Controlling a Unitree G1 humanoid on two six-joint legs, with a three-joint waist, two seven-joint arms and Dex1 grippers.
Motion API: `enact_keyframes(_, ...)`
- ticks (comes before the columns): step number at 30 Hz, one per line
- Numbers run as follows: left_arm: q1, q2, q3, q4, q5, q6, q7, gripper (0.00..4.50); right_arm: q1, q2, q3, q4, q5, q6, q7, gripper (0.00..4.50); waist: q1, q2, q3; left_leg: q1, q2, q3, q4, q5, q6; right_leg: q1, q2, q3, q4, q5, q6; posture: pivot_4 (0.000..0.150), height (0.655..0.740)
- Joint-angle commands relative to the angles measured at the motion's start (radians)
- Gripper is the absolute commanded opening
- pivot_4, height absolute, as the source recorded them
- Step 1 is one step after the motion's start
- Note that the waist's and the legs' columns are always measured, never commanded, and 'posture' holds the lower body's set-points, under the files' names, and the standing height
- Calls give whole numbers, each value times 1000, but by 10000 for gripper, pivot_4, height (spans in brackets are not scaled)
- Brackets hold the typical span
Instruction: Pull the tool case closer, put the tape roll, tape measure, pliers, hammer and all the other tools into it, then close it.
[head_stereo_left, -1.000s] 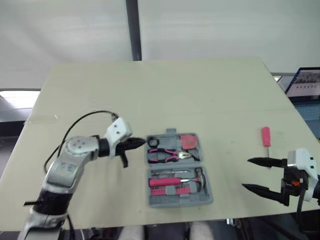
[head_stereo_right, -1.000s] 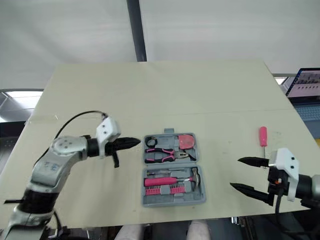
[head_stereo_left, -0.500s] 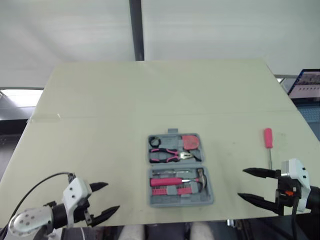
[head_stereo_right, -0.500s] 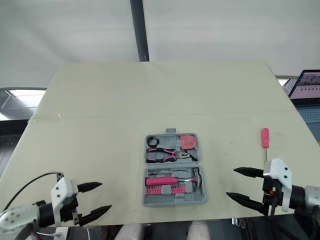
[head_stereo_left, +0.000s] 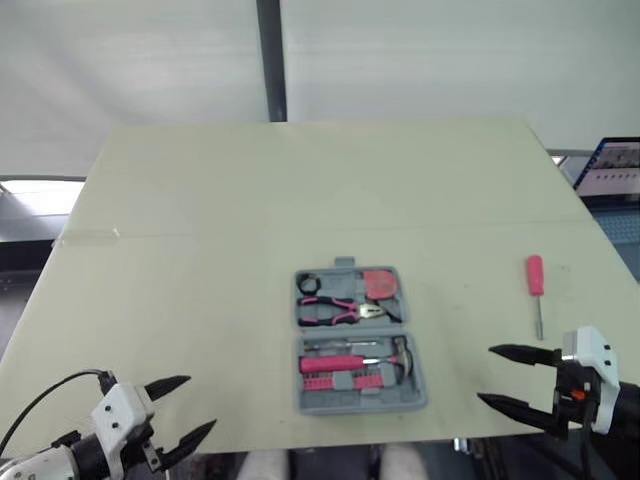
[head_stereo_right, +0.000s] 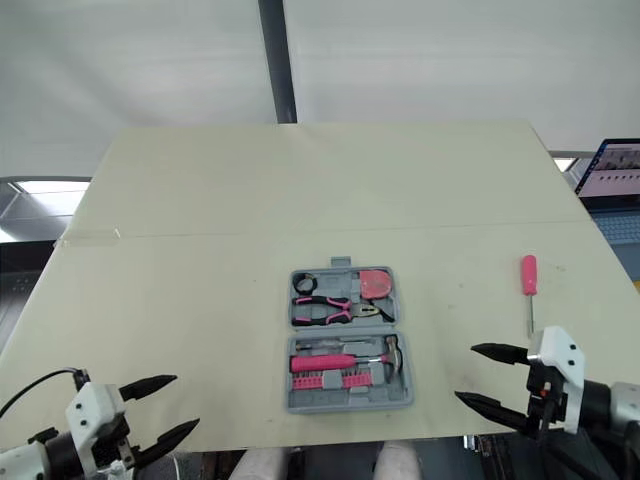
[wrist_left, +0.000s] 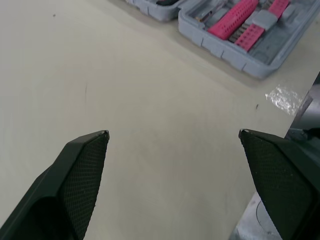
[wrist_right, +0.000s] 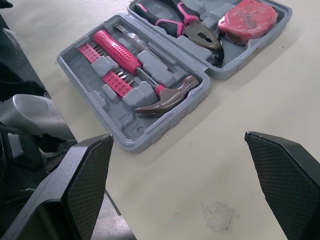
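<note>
Tool case (head_stereo_left: 345, 404), one, open; one screwdriver (head_stereo_left: 535, 277) outside; left claw (head_stereo_left: 200, 402), right claw (head_stereo_left: 486, 374) agape, empty

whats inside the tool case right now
The open tool case holds the hammer, a row of pink bits, pliers, tape measure and tape roll. Anything under those tools is hidden. A pink screwdriver lies outside on the table.

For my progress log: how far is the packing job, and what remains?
Done: the open tool case sits near the front edge of the table, holding tape roll, tape measure, pliers and hammer. In hand: nothing; left gripper and right gripper are open. Left: the pink-handled screwdriver on the table, then closing.
</note>
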Motion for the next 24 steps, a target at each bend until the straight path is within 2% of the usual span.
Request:
enact_keyframes(1,-37,37,-33,-90,-116,70,-39,44579,-32,31,9,-7,-17,6,-87,45000,0,0,0,0,0,0,0,0,0,0,0,0,0,0,0,1500,7400)
enact_keyframes(6,-136,68,-120,-208,-191,88,-72,44579,-31,66,-25,-47,2,75,-190,45000,0,2,0,0,0,-1,1,0,0,0,0,0,1,0,0,1500,7400)
enact_keyframes(13,-218,76,-199,-236,-187,87,-58,44579,-31,111,-54,-75,-39,131,-375,45000,-2,3,-1,0,0,0,0,0,0,0,0,0,1,0,0,1500,7400)
enact_keyframes(16,-242,71,-212,-226,-178,82,-46,44579,-94,142,-32,-60,-113,174,-543,45000,-2,3,-1,0,0,1,0,0,0,0,0,1,1,0,0,1500,7400)
enact_keyframes(18,-258,68,-220,-221,-171,79,-36,44579,-155,165,-18,-41,-139,283,-664,45000,-3,4,-1,0,0,1,0,0,0,-1,0,1,2,0,0,1500,7400)
enact_keyframes(24,-290,56,-226,-198,-149,83,16,44579,-349,199,4,52,-198,478,-876,45000,-2,4,-1,-1,0,1,1,0,0,-2,0,1,2,0,0,1500,7400)
